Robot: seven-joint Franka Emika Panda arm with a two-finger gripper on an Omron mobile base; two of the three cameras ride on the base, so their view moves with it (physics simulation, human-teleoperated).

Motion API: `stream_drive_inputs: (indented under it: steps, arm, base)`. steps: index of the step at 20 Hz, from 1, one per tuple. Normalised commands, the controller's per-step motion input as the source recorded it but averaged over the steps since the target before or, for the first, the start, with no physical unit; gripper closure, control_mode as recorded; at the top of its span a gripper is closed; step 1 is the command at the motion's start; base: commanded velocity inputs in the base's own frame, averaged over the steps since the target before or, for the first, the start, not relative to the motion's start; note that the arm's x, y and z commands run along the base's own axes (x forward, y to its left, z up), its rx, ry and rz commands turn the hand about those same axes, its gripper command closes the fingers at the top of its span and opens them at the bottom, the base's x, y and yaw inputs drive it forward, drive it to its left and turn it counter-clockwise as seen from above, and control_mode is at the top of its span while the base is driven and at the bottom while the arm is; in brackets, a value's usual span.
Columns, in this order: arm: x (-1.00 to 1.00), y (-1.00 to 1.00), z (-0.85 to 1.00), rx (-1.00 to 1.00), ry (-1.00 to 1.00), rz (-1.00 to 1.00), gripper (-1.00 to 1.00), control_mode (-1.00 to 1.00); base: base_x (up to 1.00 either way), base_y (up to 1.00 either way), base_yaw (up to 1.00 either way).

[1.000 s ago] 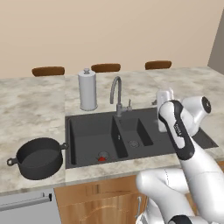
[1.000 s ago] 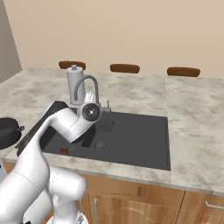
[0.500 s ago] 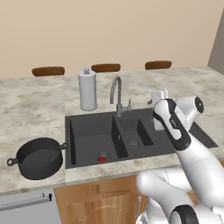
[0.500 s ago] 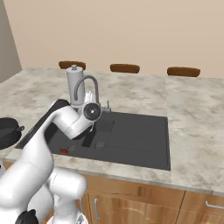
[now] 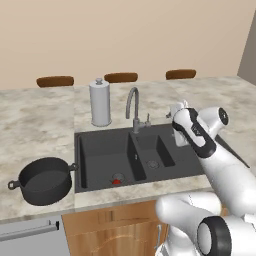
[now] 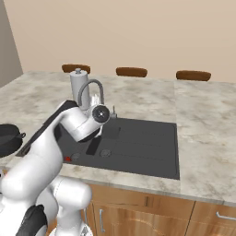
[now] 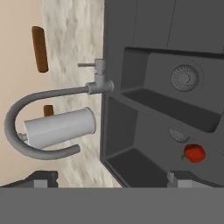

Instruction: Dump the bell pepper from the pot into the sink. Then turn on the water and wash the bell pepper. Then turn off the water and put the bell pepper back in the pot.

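Claw (image 7: 112, 178) with jaws spread wide, empty, above the sink (image 5: 165, 131). One pepper (image 5: 116, 181) lies in the left bowl; one pot (image 5: 44, 180) on the counter (image 5: 35, 125).

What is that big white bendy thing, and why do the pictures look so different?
That white thing is a robot arm in a pretend computer kitchen. Two pictures come from cameras riding behind it, one on each side. The third comes from a camera on its hand, so it looks tipped sideways.

At the arm's end is its tool, two small fingers for grabbing. They are spread open and hold nothing.

In the stone counter sits a black sink with two bowls. A little red pepper lies in the bigger bowl, by the drain. Behind the sink stand a curved faucet and a silver canister. No water is running. A dark pot waits on the counter beside the sink.
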Motion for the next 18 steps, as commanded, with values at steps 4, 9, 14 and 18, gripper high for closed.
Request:
stream_drive_inputs:
  steps: [4,9,14,18]
  arm:
    - [0.21,0.01,-0.2,0.0,-0.01,-0.04,-1.0,-1.0]
    - [0.35,0.11,-0.11,-0.01,0.0,-0.03,-1.0,-1.0]
    - [0.32,0.01,-0.06,0.0,0.0,-0.01,-1.0,-1.0]
    - [0.34,0.0,-0.07,0.0,0.0,0.0,-1.0,-1.0]
  base:
    - [0.0,0.0,0.0]
    - [0.0,0.0,0.0]
    - [0.0,0.0,0.0]
    - [0.0,0.0,0.0]
